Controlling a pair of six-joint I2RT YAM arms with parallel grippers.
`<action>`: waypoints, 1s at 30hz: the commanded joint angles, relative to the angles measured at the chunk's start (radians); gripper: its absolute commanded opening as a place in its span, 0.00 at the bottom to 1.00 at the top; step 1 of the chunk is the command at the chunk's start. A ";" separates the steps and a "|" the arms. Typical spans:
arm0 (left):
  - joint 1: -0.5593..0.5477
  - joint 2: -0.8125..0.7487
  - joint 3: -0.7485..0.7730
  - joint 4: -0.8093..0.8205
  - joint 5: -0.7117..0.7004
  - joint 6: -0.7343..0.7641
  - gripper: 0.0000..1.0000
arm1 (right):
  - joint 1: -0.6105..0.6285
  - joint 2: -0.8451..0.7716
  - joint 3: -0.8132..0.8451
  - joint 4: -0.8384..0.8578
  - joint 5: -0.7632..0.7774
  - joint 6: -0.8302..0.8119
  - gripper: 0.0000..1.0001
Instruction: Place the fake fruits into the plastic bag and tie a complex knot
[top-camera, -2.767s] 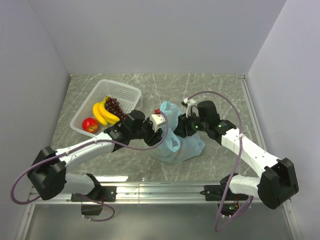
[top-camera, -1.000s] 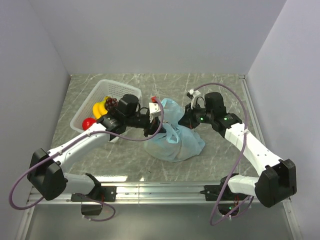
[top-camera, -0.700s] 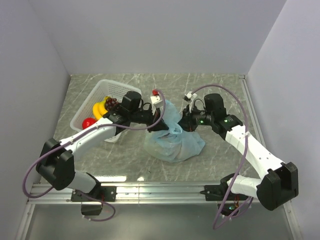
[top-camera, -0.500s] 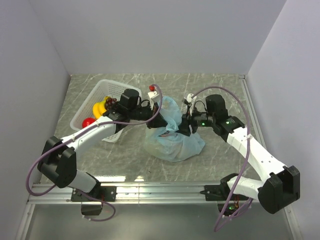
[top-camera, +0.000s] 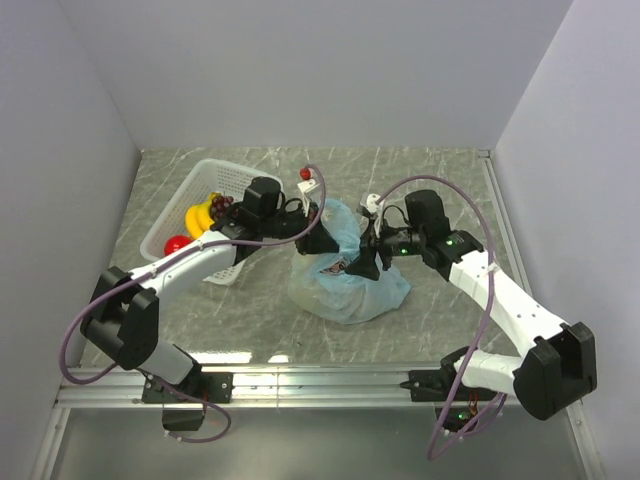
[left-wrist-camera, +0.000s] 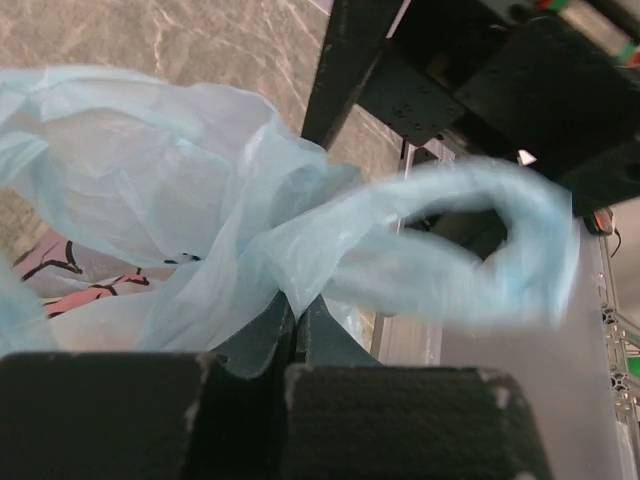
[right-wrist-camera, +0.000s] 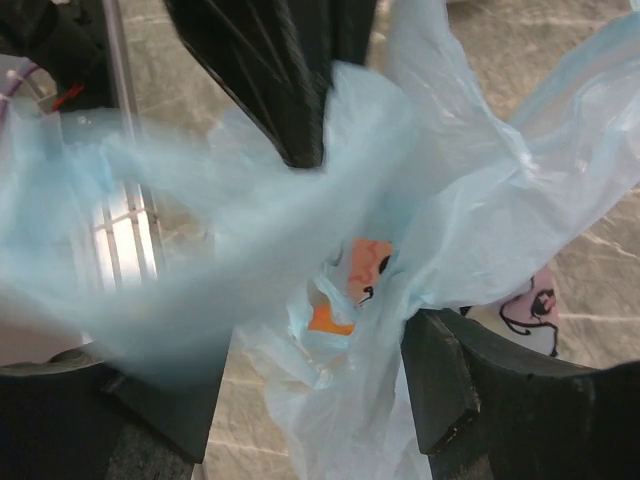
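Yellow plastic bananas (top-camera: 200, 216), dark purple grapes (top-camera: 223, 205) and a red apple (top-camera: 178, 244) lie in the white latticed plastic basket (top-camera: 262, 182) on the left of the grey marbled desk (top-camera: 430, 180). Just right of it, the left hand (left-wrist-camera: 296, 335) is clamped on a fold of the thin light-blue plastic bag (top-camera: 352, 292) at mid-desk, with the handle loop (left-wrist-camera: 470, 240) hanging free. The right hand (right-wrist-camera: 320, 400) stands wide, film draped between its fingers (right-wrist-camera: 440, 390). Draw the handles apart slowly and low; open desk lies behind and to the right of the bag

Left hand (top-camera: 322, 241) and right hand (top-camera: 362, 263) crowd the bag (top-camera: 345, 296) — basket (top-camera: 262, 181) left, bare table (top-camera: 450, 190) right.
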 joint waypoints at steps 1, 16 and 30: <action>-0.014 0.012 0.054 0.027 0.000 -0.001 0.00 | 0.022 0.016 0.056 0.044 -0.042 0.023 0.71; -0.030 -0.011 0.094 -0.100 0.014 0.086 0.16 | 0.036 0.081 0.094 0.042 -0.030 0.034 0.00; 0.181 -0.057 0.346 -0.421 -0.060 0.387 0.63 | 0.037 0.045 0.076 -0.053 -0.099 -0.162 0.00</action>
